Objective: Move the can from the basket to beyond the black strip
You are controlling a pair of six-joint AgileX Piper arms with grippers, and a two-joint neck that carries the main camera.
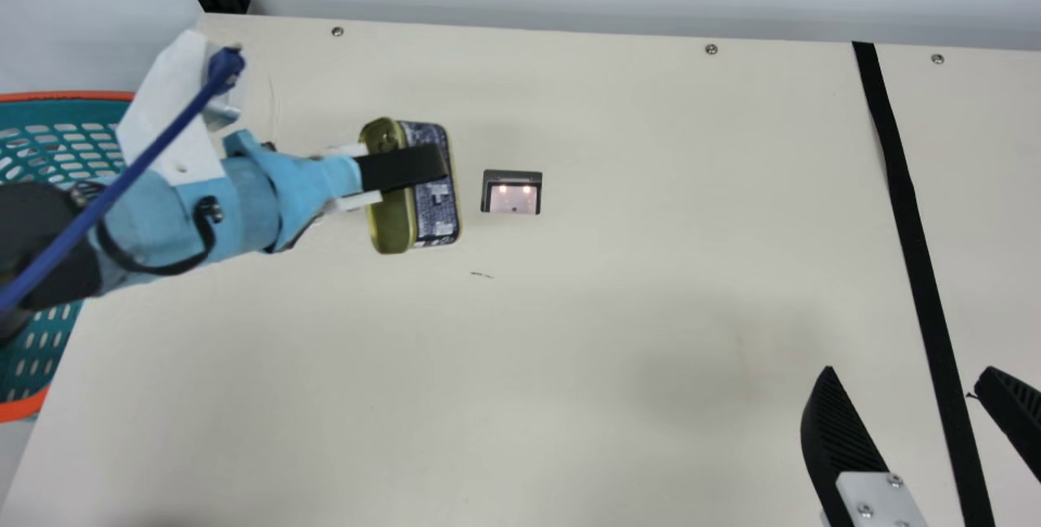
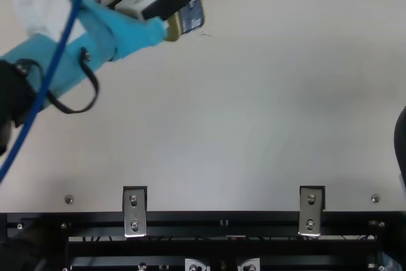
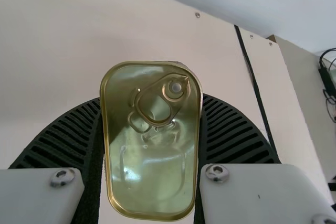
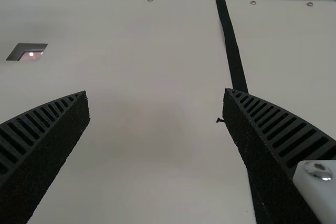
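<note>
Two fingers of my left pincer (image 1: 435,165) are clamped on the can (image 1: 437,218), which I hold above the table (image 1: 651,283) between the basket (image 1: 65,95) and the black strip (image 1: 903,202); my right pincer (image 1: 908,371) stands wide apart.

Can (image 1: 392,226), ten o'clock in main view: gold lid, dark blue-and-white side
Basket (image 1: 65,95), nine o'clock: teal, rows of holes, orange rim
Arm cover (image 1: 244,202), nine o'clock: light blue
Cable (image 1: 122,183), nine o'clock: deep blue
Black strip (image 1: 917,267), three o'clock: plain black
Right gripper (image 1: 908,370), four o'clock: black ribbing, pale grey plate
Table (image 1: 610,307): cream
</note>
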